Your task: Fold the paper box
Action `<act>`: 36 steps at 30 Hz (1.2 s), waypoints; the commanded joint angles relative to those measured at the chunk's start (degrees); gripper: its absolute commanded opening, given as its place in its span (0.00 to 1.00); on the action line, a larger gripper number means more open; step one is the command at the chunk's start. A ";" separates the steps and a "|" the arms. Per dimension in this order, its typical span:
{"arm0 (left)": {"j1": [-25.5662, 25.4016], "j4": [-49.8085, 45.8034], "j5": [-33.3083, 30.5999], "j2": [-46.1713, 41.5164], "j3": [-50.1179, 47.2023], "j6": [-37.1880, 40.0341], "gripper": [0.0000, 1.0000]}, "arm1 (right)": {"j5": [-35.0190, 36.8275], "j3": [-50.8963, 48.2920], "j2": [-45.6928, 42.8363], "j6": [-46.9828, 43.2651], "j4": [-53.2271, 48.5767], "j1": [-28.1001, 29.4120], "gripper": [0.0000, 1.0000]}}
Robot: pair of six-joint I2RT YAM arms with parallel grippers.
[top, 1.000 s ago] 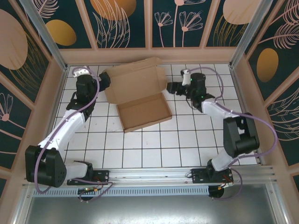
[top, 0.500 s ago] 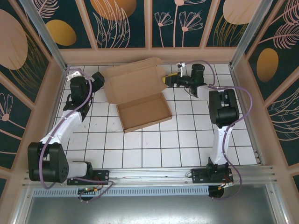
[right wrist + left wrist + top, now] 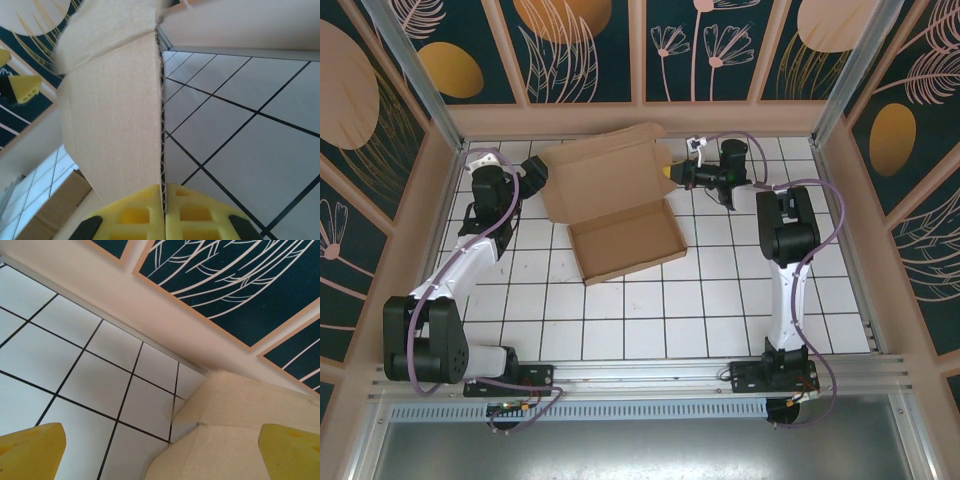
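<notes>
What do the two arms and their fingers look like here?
Left arm and right arm look alike: white links, black joint housings and bases, and a purple cable looping along each. The fingers are yellow blocks, the right ones with moulded rectangular recesses.

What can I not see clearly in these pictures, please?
- Top view: whether the left hand touches the box; too small to tell.
- Left wrist view: most of the box, cut off by the bottom and right edges.
- Right wrist view: the top of the flap pinched by the right hand, blurred.
</notes>
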 commanded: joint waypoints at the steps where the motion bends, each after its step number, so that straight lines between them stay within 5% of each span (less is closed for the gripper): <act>1: 0.32 2.79 1.36 0.29 -0.54 0.15 0.98 | 1.07 -1.68 -3.48 -1.36 1.85 0.60 0.01; 5: 0.30 1.55 0.45 -0.76 -0.10 1.20 0.98 | 9.76 -4.84 -8.77 -7.57 -4.06 1.82 0.00; 9: 0.28 0.75 -0.36 -2.54 -0.41 1.84 0.99 | 32.10 -7.72 -15.08 -16.96 -13.62 6.94 0.00; 15: 0.33 -0.10 -0.95 -3.72 -0.52 0.69 0.99 | 68.70 -13.57 -19.69 -18.51 -13.26 16.45 0.00; 21: 0.30 -1.39 -0.09 -4.54 -0.13 -0.44 0.98 | 87.18 -15.46 -17.89 -21.11 -9.84 22.50 0.00; 24: 0.30 -2.19 -0.09 -5.56 -0.16 0.63 0.99 | 90.25 -16.73 -18.51 -21.88 -7.75 22.81 0.00; 29: 0.30 -5.91 0.78 -6.40 0.46 7.22 0.97 | 83.53 -21.73 -24.43 -18.53 -6.38 20.29 0.00; 36: 0.30 5.80 21.72 -7.02 -9.01 16.26 0.96 | 76.44 -26.72 -27.83 -16.14 -3.94 16.44 0.00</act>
